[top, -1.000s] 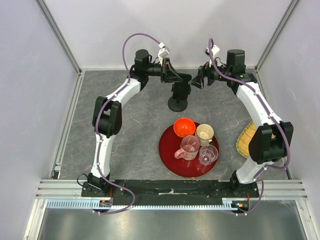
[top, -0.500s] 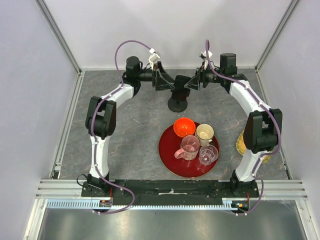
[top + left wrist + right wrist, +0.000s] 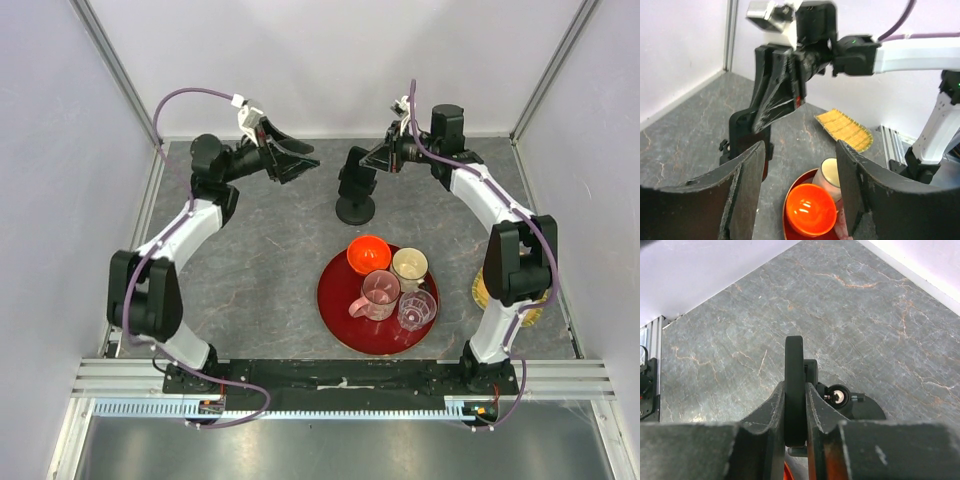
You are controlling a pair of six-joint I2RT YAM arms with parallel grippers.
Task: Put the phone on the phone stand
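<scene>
Phone (image 3: 794, 357): a thin, stiff slab with a glossy face. I judge it light, slippery on the flat sides, and liable to scratch or crack if it is dropped or squeezed hard. The sound hold is across the two broad faces near one end, with the lower edge left free to enter the cradle.

Far left: my left gripper (image 3: 799, 155) is released, its jaws stand wide and it carries nothing. It hangs over the back left of the worktop (image 3: 260, 250), facing the centre and well apart from the phone.

Centre: the phone stand (image 3: 355, 210) is upright on its disc base at the back of the worktop, just behind the red tray (image 3: 335, 315) of cups. The phone is directly above that base, held on edge and tilted. Whether its lower edge is seated in the cradle I cannot tell, because my own fingers hide that joint.

Right of centre: my right gripper (image 3: 795, 395) is clenched on the phone, one finger (image 3: 777, 400) pressed on each broad face. The phone runs edge-on between them and projects past the fingertips towards the stand.

Finding: the grip looks square and centred. A twist on release could tip the phone off the cradle.

Far right: a yellow mat (image 3: 488, 285) lies beside the right arm and plays no part.
</scene>
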